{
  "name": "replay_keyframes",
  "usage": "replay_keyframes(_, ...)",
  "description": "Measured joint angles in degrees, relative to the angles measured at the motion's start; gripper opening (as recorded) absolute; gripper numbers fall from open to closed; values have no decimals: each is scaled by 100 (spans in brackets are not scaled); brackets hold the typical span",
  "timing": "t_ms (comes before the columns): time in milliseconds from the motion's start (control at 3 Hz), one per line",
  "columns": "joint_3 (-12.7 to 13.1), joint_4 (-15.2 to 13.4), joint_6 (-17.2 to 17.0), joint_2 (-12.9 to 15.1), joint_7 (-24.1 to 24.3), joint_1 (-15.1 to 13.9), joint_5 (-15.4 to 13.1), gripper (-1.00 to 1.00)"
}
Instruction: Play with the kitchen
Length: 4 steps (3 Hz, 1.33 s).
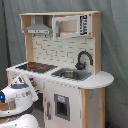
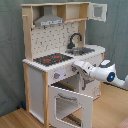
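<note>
Oven door (image 2: 70, 102) of the kitchen (image 2: 55, 60) hangs open below the arm (image 2: 102, 72); gripper (image 2: 76, 67) at the front edge, finger state unclear.

First exterior view – mid-range, faces the kitchen (image 1: 62, 65) from its sink-side corner. Second exterior view – sim. range, from hob-side corner, arm (image 2: 102, 72) at 3 o'clock. Both share kitchen front.

The kitchen (image 1: 75, 85) is finished in pale wood and white panels, with a white brick-patterned backsplash (image 1: 57, 51), a grey hood (image 2: 49, 21) and a black faucet (image 1: 83, 59). Red rings are shown on its black hob (image 2: 53, 59). The arm (image 2: 102, 73) is coloured white, with blue marks.
</note>
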Motion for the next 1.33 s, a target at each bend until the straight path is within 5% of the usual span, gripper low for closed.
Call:
replay_keyframes(333, -1, 0, 0, 0, 0, 1, 5, -100)
replay_keyframes(667, 33, 35, -20, -1, 92, -6, 202, -100)
replay_keyframes(1000, 59, 38, -20, -1, 102, -4, 213, 100)
replay_keyframes(1333, 149, 42, -20, -3, 110, -2, 293, 100)
